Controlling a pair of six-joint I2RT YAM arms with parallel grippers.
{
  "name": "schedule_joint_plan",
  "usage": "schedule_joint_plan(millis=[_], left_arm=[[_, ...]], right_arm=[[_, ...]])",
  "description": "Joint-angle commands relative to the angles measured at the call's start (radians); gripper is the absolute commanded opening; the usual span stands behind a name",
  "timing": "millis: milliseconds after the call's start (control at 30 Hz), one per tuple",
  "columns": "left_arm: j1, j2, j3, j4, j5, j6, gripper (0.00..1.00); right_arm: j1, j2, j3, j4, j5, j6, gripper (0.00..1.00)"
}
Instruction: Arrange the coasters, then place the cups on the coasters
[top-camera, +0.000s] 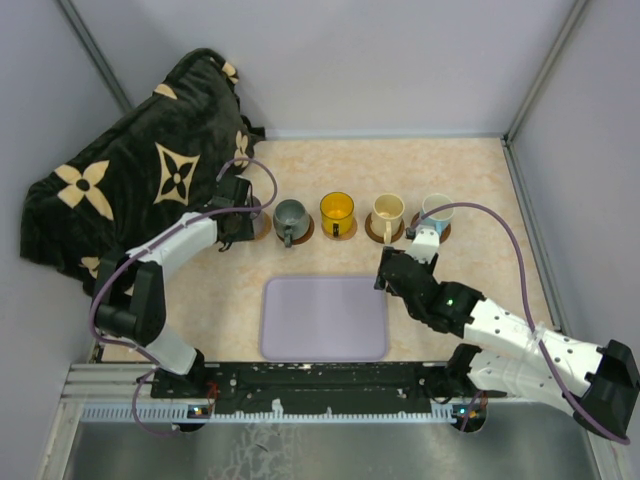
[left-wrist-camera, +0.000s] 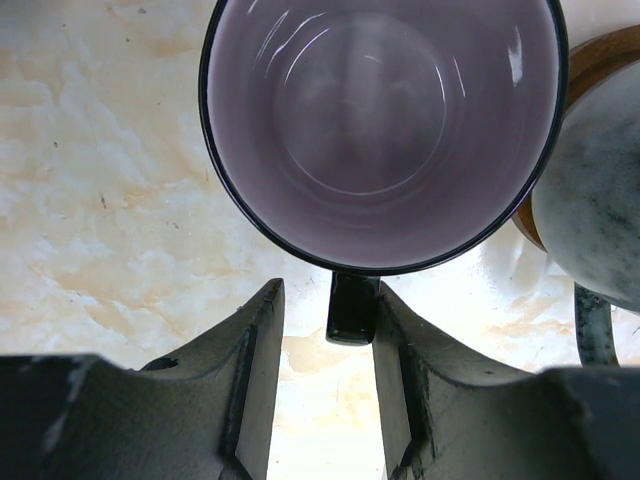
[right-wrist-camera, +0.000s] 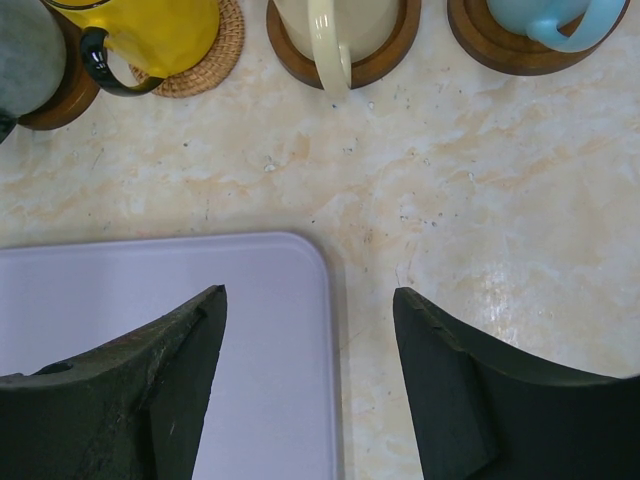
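Left fingers flank the handle of the purple cup, grip unclear; steer clear of the grey-green cup at three o'clock. Right fingers gape empty.

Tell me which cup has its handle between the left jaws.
The purple cup, leftmost in the row: its dark handle sits between the jaws of the left gripper.

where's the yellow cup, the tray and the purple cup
yellow cup (top-camera: 337, 208), top view, on its inside
tray (top-camera: 325, 318), top view, on its bare middle
purple cup (left-wrist-camera: 380, 130), left wrist view, on its inner floor
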Motion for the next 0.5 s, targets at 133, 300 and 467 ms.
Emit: schedule_joint_plan(millis=[133,300,467], left_arm=[[0.009,-0.060,-0.016,0.016,-0.006,0.013,0.59],[0.009,-0.110,0.002,0.021,0.016,0.022,0.98],[0.009,-0.159,0.029,0.004,0.031,0.026,0.99]], right_arm=[[-0.001,0.006,0.021,0.038,0.007,0.014,0.68],[-0.001,0.018,0.024,0.039,0.008,0.012,0.68],[-0.001,0.029,0.036,0.038,0.010,0.007,0.68]])
